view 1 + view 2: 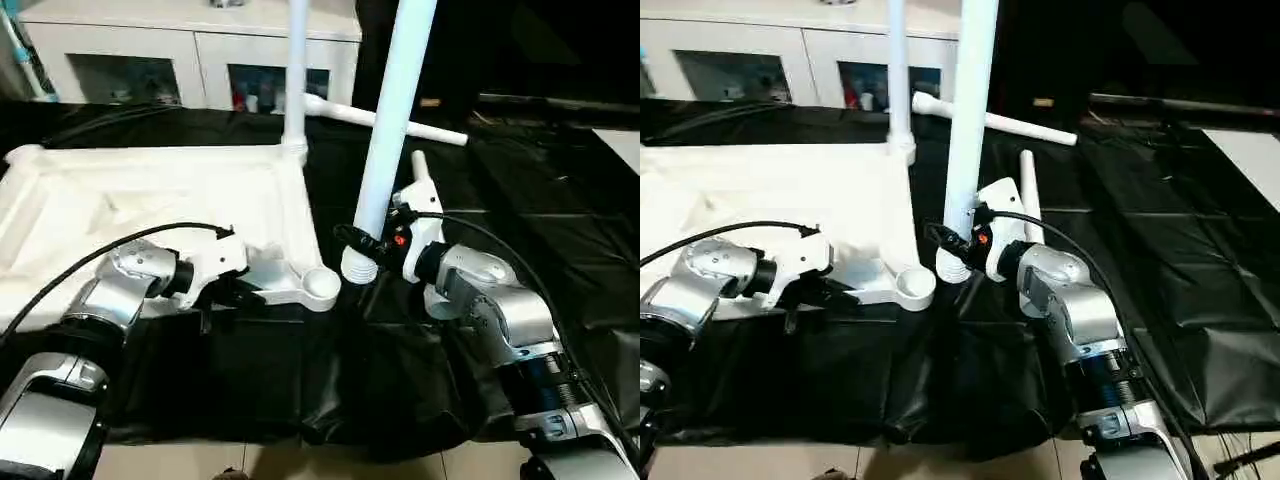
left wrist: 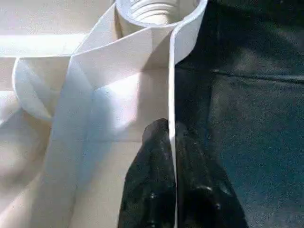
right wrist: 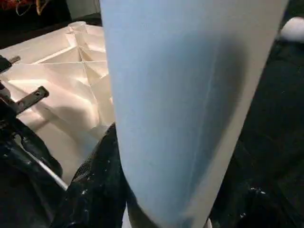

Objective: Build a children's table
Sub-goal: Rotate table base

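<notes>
I take the white plastic rectangular tabletop [image 1: 150, 200] as my landmark; it lies underside up on the black-sheeted worktop [image 1: 560, 200]. At its far corner one long white tapered tube leg [image 1: 296, 70] already stands upright in its socket. My left tool [image 2: 172, 190] is clenched on the thin rim wall of the tabletop, just behind the near round corner socket [image 1: 321, 285]. My right tool [image 1: 955, 250] grasps a second white tube leg [image 1: 392, 130] close to its threaded lower end, which hangs just beside that near socket and a little outside the tabletop's edge, not over the opening. Two more white tube legs [image 1: 385, 120] lie on the worktop, one beyond the tabletop's far corner, the other to the right of the tabletop, by my right tool.

My worry is the entry. I judge the held leg leans slightly, so if I bring it down that way the threads could catch the socket lip, cross-thread or push the tabletop sideways. The left grip is on a thin wall and could slip under that push. The tall leg could also swing into the standing one.

The left wrist view shows the socket's inner threads and the rim pinched between the fingers [image 2: 147, 190]; the head views show neither. The head views alone give the gap between leg end and socket.
</notes>
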Controlling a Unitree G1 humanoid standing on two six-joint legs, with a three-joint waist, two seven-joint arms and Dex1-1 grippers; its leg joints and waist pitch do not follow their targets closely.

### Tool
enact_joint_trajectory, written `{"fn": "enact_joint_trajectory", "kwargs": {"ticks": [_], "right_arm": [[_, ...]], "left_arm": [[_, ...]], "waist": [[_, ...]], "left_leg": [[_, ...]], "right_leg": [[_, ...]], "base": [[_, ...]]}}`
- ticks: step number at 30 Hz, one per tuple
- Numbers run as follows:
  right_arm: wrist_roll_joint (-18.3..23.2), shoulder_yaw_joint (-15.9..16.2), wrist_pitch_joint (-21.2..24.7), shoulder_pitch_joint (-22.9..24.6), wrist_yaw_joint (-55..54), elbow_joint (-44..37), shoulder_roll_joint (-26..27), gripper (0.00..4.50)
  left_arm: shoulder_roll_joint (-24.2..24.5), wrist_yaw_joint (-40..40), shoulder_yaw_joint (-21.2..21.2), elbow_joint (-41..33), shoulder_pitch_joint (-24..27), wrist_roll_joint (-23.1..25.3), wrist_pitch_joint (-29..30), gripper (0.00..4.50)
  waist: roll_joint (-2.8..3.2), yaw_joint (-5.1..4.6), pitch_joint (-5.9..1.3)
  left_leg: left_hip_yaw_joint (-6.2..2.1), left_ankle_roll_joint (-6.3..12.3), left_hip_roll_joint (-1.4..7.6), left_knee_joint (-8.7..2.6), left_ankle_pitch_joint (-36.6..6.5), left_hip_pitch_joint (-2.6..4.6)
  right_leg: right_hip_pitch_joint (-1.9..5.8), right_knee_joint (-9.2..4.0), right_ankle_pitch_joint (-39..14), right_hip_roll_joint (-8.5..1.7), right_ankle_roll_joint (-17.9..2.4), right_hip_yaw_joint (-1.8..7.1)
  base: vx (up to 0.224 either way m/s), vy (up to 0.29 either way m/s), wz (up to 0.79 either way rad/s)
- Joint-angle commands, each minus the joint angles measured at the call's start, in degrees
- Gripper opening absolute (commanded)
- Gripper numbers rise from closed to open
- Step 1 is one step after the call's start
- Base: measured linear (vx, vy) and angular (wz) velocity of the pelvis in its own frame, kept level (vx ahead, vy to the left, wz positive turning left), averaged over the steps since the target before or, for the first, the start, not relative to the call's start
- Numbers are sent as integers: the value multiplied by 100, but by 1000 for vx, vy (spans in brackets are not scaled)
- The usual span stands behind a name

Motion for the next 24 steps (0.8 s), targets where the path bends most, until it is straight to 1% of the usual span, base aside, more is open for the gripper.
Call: {"fn": "enact_joint_trajectory", "kwargs": {"ticks": [1, 2, 3, 4, 5, 6, 7, 8, 9, 11, 12, 13, 14, 16, 17, 18, 20, 22, 24], "right_arm": [[194, -122, 182, -106, 35, -229, 41, 185], [223, -104, 232, -126, 78, -247, 41, 185], [244, -81, 288, -134, 116, -277, 36, 185], [262, -43, 355, -140, 173, -305, 22, 185], [260, 9, 402, -138, 244, -319, -5, 185], [245, 35, 405, -131, 271, -319, -14, 185], [225, 50, 400, -120, 280, -317, -11, 185], [220, 50, 393, -123, 276, -295, -1, 185], [217, 49, 397, -122, 267, -275, 14, 185], [195, 74, 396, -139, 259, -190, 49, 185], [190, 83, 399, -141, 259, -176, 54, 185], [176, 115, 415, -139, 275, -161, 56, 185], [164, 139, 426, -140, 296, -142, 57, 185], [122, 191, 428, -141, 328, -115, 48, 185], [104, 212, 425, -141, 342, -105, 44, 185], [56, 256, 393, -143, 363, -74, 37, 185], [-24, 302, 324, -149, 375, 18, 44, 185], [-71, 323, 264, -160, 372, 86, 46, 185], [-151, 346, 99, -201, 340, 292, 78, 185]], "left_arm": [[-125, 112, 50, -186, 183, -138, 170, 0], [-182, 157, 39, -280, 273, -155, 239, 0], [-240, 174, 39, -365, 354, -188, 318, 0], [-323, 220, 49, -465, 443, -234, 408, 0], [-412, 276, 62, -553, 514, -288, 463, 0], [-469, 336, 63, -620, 560, -309, 483, 0], [-531, 428, 60, -711, 615, -316, 492, 0], [-553, 452, 54, -762, 641, -320, 496, 0], [-585, 488, 45, -887, 700, -326, 533, 0], [-653, 625, 53, -1071, 784, -319, 577, 0], [-668, 659, 57, -1119, 804, -316, 594, 0], [-689, 757, 83, -1221, 855, -287, 620, 0], [-698, 793, 104, -1266, 879, -283, 658, 0], [-714, 843, 146, -1309, 909, -295, 692, 0], [-718, 865, 162, -1327, 920, -298, 708, 0], [-715, 896, 182, -1348, 938, -299, 740, 0], [-706, 966, 219, -1446, 1001, -327, 791, 0], [-706, 971, 234, -1464, 1015, -348, 794, 0], [-709, 1012, 261, -1477, 1038, -371, 775, 0]], "waist": [[132, 30, -431], [124, 34, -430], [168, 40, -429], [137, 35, -423], [137, 41, -422], [135, 42, -418], [142, 45, -418], [146, 47, -410], [155, 56, -415], [105, 52, -415], [127, 54, -409], [108, 48, -410], [122, 52, -413], [126, 48, -416], [114, 51, -421], [118, 50, -419], [96, 48, -420], [95, 42, -415], [99, 37, -406]], "left_leg": [[-12, -141, 100, -378, -1027, 94], [-9, -124, 97, -377, -1037, 94], [-15, -131, 103, -374, -1038, 93], [-4, -105, 103, -376, -1045, 94], [-5, -91, 95, -372, -1020, 82], [-1, -57, 89, -373, -992, 70], [1, -37, 87, -371, -999, 68], [6, -27, 84, -373, -1037, 73], [2, -35, 89, -374, -1052, 78], [2, -39, 100, -382, -1052, 69], [6, -36, 95, -380, -1079, 81], [6, -28, 96, -386, -1080, 78], [-2, -29, 96, -388, -1042, 71], [1, -19, 91, -384, -1001, 67], [3, -4, 87, -380, -947, 62], [3, 1, 82, -381, -936, 57], [7, 21, 80, -379, -899, 52], [7, 24, 78, -378, -931, 49], [7, 10, 80, -384, -986, 54]], "right_leg": [[334, -320, 229, -399, -1423, 230], [335, -324, 158, -397, -1424, 230], [335, -315, 155, -404, -1432, 232], [333, -334, 102, -392, -1424, 232], [344, -331, 95, -393, -1419, 234], [344, -343, 4, -394, -1369, 237], [341, -359, -155, -402, -1317, 241], [323, -391, -364, -404, -1265, 245], [320, -390, -442, -407, -1244, 245], [319, -395, -591, -410, -1183, 246], [294, -412, -709, -403, -1148, 246], [290, -421, -776, -399, -1112, 245], [294, -410, -754, -400, -1093, 244], [288, -409, -698, -395, -1075, 245], [292, -402, -632, -393, -1072, 244], [291, -403, -626, -390, -1066, 242], [295, -400, -619, -395, -1052, 243], [288, -411, -716, -401, -1035, 241], [279, -429, -861, -403, -1015, 244]], "base": [[0, 0, 0], [0, 0, 0], [0, 0, 0], [0, 0, 0], [0, 0, 0], [0, 0, 0], [0, 0, 0], [0, 0, 0], [0, 0, 0], [0, 0, 0], [0, 0, 0], [0, 0, 0], [0, 0, 0], [0, 0, 0], [0, 0, 0], [0, 0, 0], [0, 0, 0], [0, 0, 0], [0, 0, 0]]}}
